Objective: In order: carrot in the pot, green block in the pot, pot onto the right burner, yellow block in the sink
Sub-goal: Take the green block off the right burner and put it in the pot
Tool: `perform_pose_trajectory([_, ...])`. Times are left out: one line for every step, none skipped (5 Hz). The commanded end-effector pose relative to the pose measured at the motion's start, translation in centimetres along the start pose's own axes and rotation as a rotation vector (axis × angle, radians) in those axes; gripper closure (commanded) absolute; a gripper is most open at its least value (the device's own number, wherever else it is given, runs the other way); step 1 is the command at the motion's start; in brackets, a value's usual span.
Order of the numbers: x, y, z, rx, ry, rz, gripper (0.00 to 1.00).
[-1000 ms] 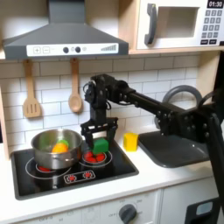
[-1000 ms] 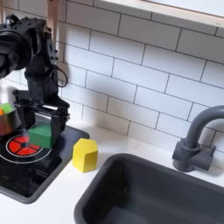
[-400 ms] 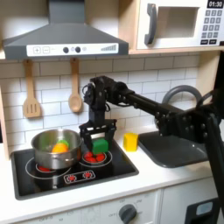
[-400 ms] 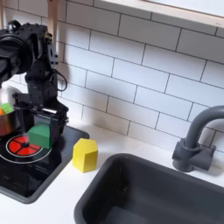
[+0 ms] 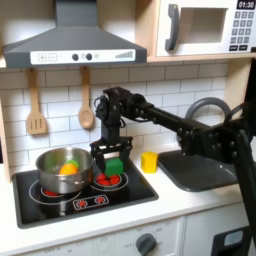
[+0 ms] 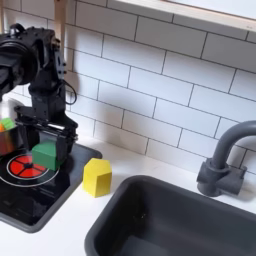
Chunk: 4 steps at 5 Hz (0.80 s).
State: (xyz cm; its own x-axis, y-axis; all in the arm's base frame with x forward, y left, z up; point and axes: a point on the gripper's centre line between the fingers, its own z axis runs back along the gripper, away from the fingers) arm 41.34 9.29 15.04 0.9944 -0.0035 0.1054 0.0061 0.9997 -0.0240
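The end effector [image 5: 110,160] hangs straight down over the right burner [image 5: 108,180] of the black cooktop [image 5: 120,196], its fingers [image 6: 66,140] clamped on either side of the green block [image 5: 116,165]. In the second exterior view the green block [image 6: 45,155] sits low between the fingers, just above or touching the red rings of the right burner [image 6: 28,168]; whether it rests on the surface cannot be told.

In the first exterior view the pot [image 5: 65,168] stands on the other burner, toward the first exterior view's left. The carrot [image 5: 68,169] lies inside it as an orange patch against something green; which way it points and how its long axis runs cannot be made out.

The yellow block [image 5: 149,161] stands on the white bench [image 5: 190,203] just past the cooktop's edge, between the cooktop and the sink [image 5: 200,172]. In the second exterior view the yellow block [image 6: 97,176] sits upright with a peaked top, near the sink [image 6: 190,225], whose dark curved faucet [image 6: 224,158] rises at the back.

Two wooden utensils [image 5: 36,105] hang on the tiled wall behind the pot.
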Motion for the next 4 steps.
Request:
perform_pose_trajectory([-0.09, -1.0, -0.37, 0.003, 0.006, -0.027, 0.0])
perform_pose_trajectory([-0.23, -1.05, -0.78, 0.0, 0.016, -0.027, 0.0])
perform_pose_trajectory([-0.25, -1.0, -0.84, -0.004, 0.018, -0.023, 0.0])
perform_pose_trajectory([-0.3, -0.93, -0.94, -0.004, 0.016, -0.012, 0.64])
